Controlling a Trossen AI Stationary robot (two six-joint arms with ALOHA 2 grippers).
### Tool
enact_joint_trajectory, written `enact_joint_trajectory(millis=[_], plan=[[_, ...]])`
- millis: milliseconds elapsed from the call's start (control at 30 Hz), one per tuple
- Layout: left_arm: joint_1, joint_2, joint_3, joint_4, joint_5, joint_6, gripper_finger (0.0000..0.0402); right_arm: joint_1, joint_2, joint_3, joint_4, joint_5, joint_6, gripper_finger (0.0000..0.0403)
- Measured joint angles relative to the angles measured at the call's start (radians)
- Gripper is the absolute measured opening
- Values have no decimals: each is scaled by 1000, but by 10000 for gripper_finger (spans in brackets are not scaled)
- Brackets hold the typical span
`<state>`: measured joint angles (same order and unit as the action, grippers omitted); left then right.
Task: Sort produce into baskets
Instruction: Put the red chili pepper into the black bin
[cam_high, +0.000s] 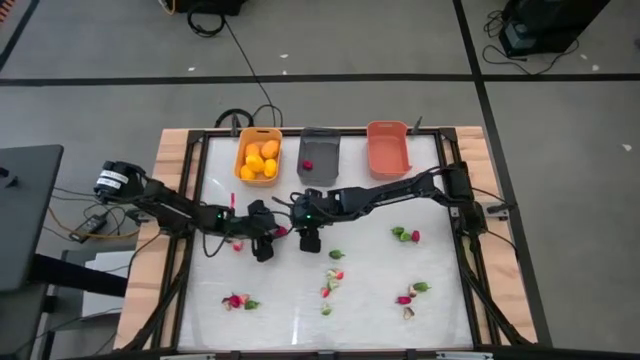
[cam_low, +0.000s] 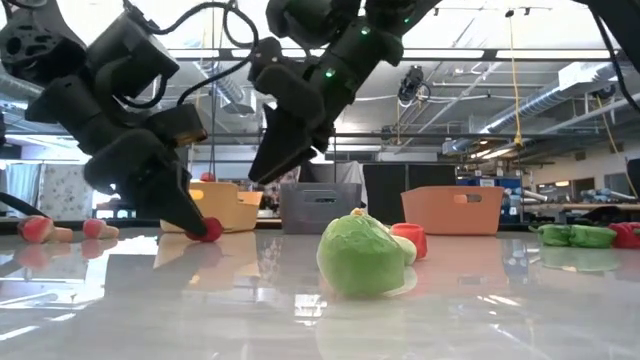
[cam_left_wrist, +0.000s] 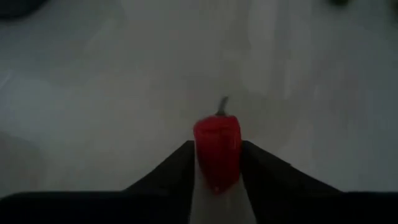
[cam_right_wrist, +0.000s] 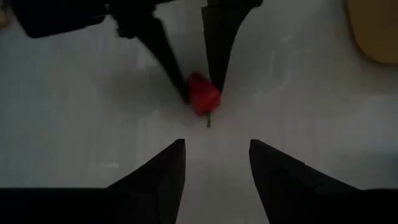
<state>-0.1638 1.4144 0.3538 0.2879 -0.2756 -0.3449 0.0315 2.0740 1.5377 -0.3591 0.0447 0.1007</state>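
A small red radish-like piece with a thin dark stem lies on the white table, left of its middle. My left gripper is shut on it. My right gripper hangs open just to the piece's right, above the table, with nothing between its fingers. At the far edge stand three baskets. The yellow-orange one holds orange fruits. The dark grey one holds a red piece. The salmon one is to the right. My left gripper pinches the red piece's two sides between its two fingertips. The fingers slant down from the table's left. The piece's underside sits on the table, its stem pointing away from the gripper.
More produce lies scattered on the table's right and near parts: green and red pieces, pieces near the middle, a cluster at near left, another at near right. A green piece lies close in the low view.
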Motion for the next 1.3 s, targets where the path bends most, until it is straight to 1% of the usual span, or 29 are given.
enact_joint_trajectory(millis=[100,200,367,433,533,667,767,833,967,1100,1200,1300], plan=[[30,-2,0,-3,0,-2,101,3,-28,-64,42,16,37,190],[69,-2,1,-3,16,0,83,7,-61,-149,106,15,86,190],[141,-2,30,-8,87,29,76,18,-115,-295,248,17,167,189],[167,-2,61,-31,94,52,76,23,-134,-347,300,25,191,189],[201,-2,142,-150,108,116,75,28,-165,-415,330,74,225,189],[250,-2,314,-389,123,225,75,28,-196,-495,338,135,264,189],[303,-2,443,-550,137,326,75,27,-210,-554,405,192,303,189],[351,-2,520,-617,167,388,75,26,-213,-591,469,212,315,189],[466,-2,645,-675,230,462,75,26,-213,-636,576,205,320,189],[552,13,720,-665,241,517,78,26,-213,-646,582,190,316,189],[589,63,762,-646,246,532,93,25,-213,-646,587,190,307,189],[612,140,805,-671,269,550,117,24,-213,-646,587,190,308,189]])
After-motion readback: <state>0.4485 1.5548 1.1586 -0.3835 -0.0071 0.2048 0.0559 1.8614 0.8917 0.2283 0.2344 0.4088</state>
